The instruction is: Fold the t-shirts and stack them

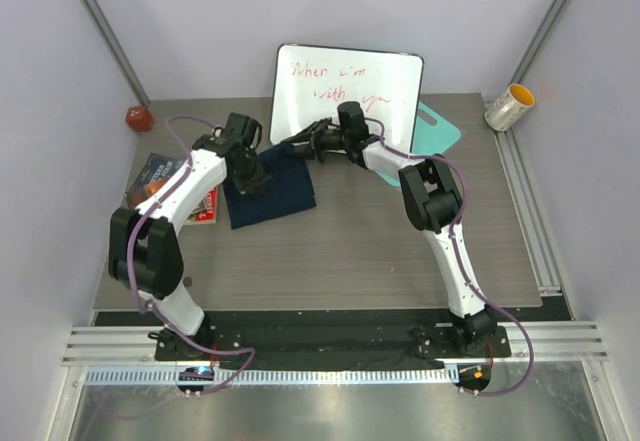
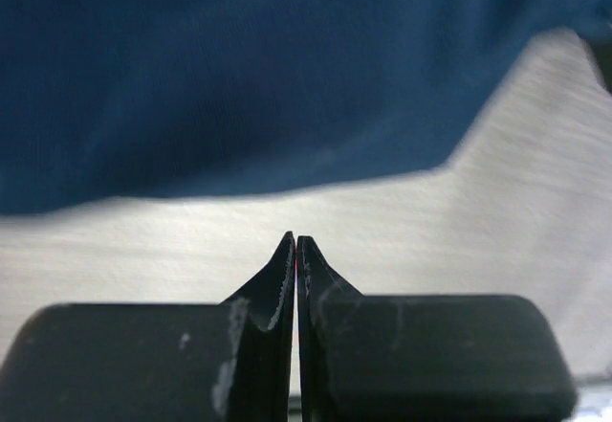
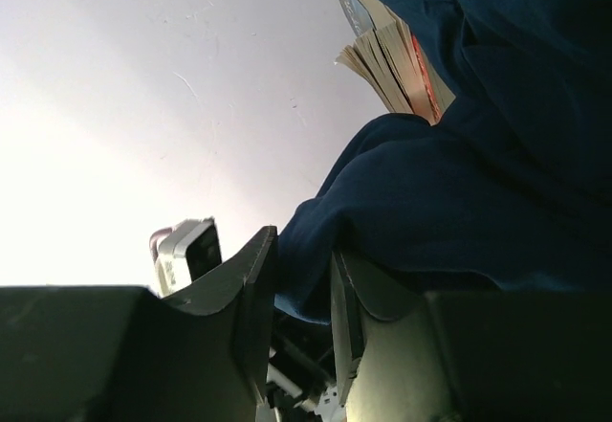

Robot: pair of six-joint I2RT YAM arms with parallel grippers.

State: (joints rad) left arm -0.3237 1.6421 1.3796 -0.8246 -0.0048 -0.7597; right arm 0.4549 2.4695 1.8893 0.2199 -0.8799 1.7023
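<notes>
From above, the shirt (image 1: 275, 196) lies on the table (image 1: 400, 251), left of the middle of the picture. Its long side runs left to right and tips up a little on the right. My left gripper (image 1: 250, 173) is over its upper left part. My right gripper (image 1: 303, 147) is at its upper right corner. Both hands are close to the shirt. A white board (image 1: 350, 86) stands right behind them, so I think it could get in the way if I lift up and back. Books (image 1: 165, 176) lie just left of the shirt. A red thing (image 1: 138, 117) sits in the upper left. A teal board (image 1: 440, 126) and a mug (image 1: 510, 106) are far off on the right.

In the left wrist view, my left gripper (image 2: 296, 255) is pressed together with nothing in it. The shirt (image 2: 239, 77) fills the top of the picture, ahead of the tips. Bare table (image 2: 535, 202) shows between them. I think I must open up and reach forward to grab the edge.

In the right wrist view, my right gripper (image 3: 304, 293) is clamped on a fold of the shirt (image 3: 459, 202). The cloth bulges on the right. The books (image 3: 392, 58) peek out at the top.
</notes>
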